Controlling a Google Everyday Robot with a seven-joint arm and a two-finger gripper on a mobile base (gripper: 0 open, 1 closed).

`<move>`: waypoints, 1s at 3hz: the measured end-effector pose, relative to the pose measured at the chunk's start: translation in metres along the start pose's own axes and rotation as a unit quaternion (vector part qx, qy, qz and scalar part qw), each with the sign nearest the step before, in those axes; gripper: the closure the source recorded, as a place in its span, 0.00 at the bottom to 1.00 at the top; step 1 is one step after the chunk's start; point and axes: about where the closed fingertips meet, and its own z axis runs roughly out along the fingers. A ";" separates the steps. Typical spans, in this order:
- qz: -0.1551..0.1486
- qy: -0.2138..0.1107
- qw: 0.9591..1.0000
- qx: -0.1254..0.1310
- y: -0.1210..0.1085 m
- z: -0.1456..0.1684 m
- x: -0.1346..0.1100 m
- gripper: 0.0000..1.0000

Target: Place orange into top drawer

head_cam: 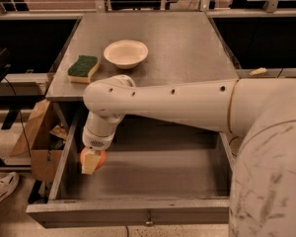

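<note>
Drawer: the top drawer (153, 177) stands pulled out, so I have nothing to open.
Orange, place: the orange (100, 157) is inside the drawer, at its left side, near the left wall. I cannot tell if it touches the drawer floor.
Claw: the gripper (90, 164) reaches down into the drawer and is letting go of the orange.
Done: I judge the carrying is finished.
Left: to finish letting go of the fruit, then to lift the arm out.
Orange, look: round, smooth, bright skin. A pale finger hides most of it.
Counter: the bowl (126, 53) and the sponge (83, 68) lie behind, close together.
</note>
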 end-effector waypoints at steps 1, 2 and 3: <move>0.010 0.015 1.000 0.011 -0.002 0.005 0.014 0.58; 0.022 0.022 0.999 0.020 -0.004 0.006 0.024 0.36; 0.023 0.023 0.999 0.021 -0.005 0.006 0.024 0.11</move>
